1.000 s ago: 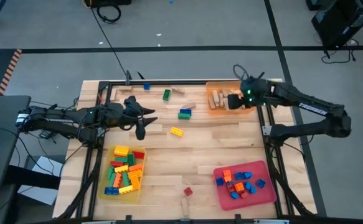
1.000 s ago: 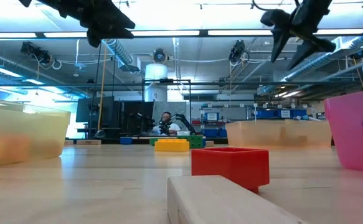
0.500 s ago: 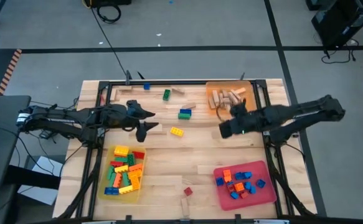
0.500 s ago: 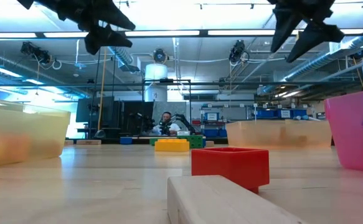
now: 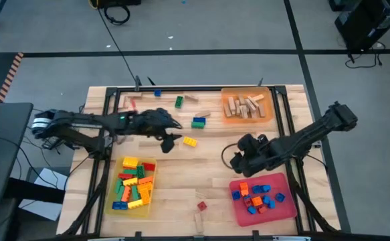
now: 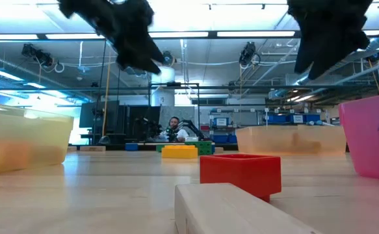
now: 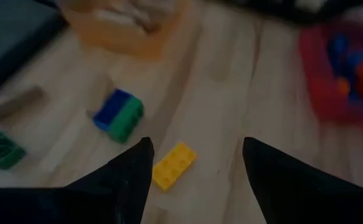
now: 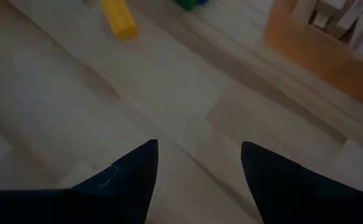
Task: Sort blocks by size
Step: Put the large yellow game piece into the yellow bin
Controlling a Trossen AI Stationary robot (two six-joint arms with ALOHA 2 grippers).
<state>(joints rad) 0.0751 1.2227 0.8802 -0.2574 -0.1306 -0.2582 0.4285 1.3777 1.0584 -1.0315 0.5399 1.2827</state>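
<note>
My left gripper (image 5: 174,136) is open and empty, above the table just left of a yellow brick (image 5: 190,141). In the left wrist view the brick (image 7: 174,165) lies on the wood ahead of the open fingers (image 7: 197,155). A blue-and-green brick (image 5: 199,122), a green brick (image 5: 179,102) and a small blue brick (image 5: 157,93) lie farther back. My right gripper (image 5: 235,158) is open and empty above bare wood at centre right, just beyond the red tray (image 5: 283,213); in its wrist view the fingers (image 8: 200,158) stand over the wood.
An orange tray (image 5: 226,100) at the far right holds tan wooden pieces. A yellow tray (image 5: 111,201) at the near left holds several bricks. The red tray holds blue and orange bricks. A red brick (image 5: 201,205) and a wooden piece (image 5: 200,221) lie at the near edge.
My right gripper has swung from over the orange tray toward the table's near edge and centre, to a spot beside the red tray. My left gripper has gone toward the table's right edge, close to the yellow brick. No brick has moved.
</note>
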